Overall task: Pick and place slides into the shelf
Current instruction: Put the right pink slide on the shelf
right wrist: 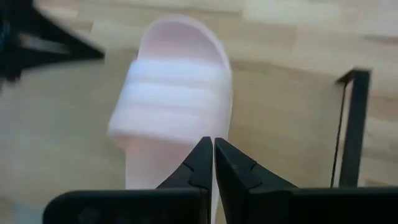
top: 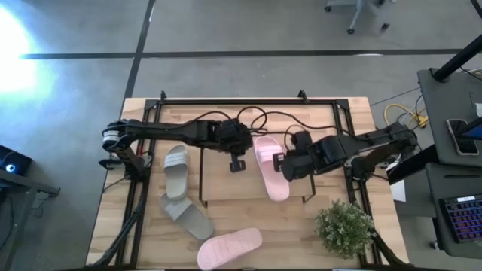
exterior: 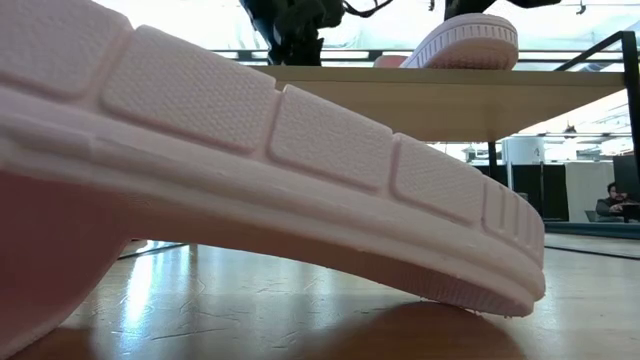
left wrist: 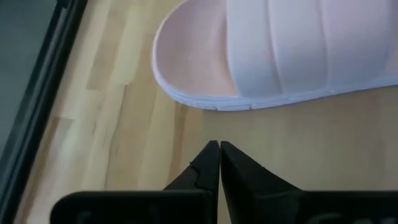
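Pale wooden boards make up the worktop [top: 331,113], which stands on a grey floor with a black tube frame [top: 226,100] along its edges. One pink slide [top: 269,167] lies on the plank top of the shelf [top: 226,184], sole down, its broad ribbed strap facing up and one end reaching the plank's edge. A second pink slide [top: 230,248] lies near the worktop's front edge; the low view is filled by its grooved, textured sole [exterior: 300,140]. Two grey-green slides sit left of the shelf: one [top: 177,171] flat, the other [top: 187,216] just in front of it at an angle, the two touching or nearly so.

The left hand [top: 238,162] hangs over the shelf plank just beside the pink slide, its fingers [left wrist: 211,165] pressed together with nothing between them. The right hand [top: 282,162] reaches in from the other side, close against the same slide, its fingers [right wrist: 205,163] likewise pressed together and empty.

A small green plant [top: 345,227] stands at the front right corner. No readable writing shows.
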Robot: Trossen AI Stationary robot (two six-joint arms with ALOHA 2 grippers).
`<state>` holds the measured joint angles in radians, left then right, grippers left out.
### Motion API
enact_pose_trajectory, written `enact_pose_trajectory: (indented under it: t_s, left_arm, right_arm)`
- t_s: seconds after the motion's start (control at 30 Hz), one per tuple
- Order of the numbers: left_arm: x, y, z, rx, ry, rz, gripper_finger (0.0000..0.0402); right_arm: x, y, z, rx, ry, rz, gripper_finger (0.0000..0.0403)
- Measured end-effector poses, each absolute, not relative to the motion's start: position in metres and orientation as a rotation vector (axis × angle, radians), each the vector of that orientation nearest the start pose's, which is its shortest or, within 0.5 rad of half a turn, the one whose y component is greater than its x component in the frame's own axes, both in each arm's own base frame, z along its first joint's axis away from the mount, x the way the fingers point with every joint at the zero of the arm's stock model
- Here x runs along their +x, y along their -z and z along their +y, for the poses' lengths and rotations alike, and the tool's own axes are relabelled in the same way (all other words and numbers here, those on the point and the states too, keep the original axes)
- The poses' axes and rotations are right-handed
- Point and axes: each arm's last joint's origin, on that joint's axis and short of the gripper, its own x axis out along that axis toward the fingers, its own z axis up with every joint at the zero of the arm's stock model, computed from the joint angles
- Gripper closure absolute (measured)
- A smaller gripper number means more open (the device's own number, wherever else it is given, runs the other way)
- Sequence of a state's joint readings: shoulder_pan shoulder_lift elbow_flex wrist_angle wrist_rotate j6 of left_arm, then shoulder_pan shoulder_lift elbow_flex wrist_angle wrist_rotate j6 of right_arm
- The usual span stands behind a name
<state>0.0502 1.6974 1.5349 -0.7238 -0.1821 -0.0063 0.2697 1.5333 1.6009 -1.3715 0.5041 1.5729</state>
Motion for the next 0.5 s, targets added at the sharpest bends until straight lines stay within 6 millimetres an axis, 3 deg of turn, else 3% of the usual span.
enact_pose_trajectory:
  t_s: [0.3, 0.5]
  left_arm:
    - [0.365, -0.31, 0.022, -0.03, -0.209, 0.88, 0.0402]
    - [0.36, -0.316, 0.013, -0.047, -0.187, 0.87, 0.0402]
  right_arm:
    - [0.285, -0.352, 0.003, 0.834, 1.006, 0.796, 0.0392]
    - [0.29, -0.343, -0.023, 0.835, 0.985, 0.821, 0.0392]
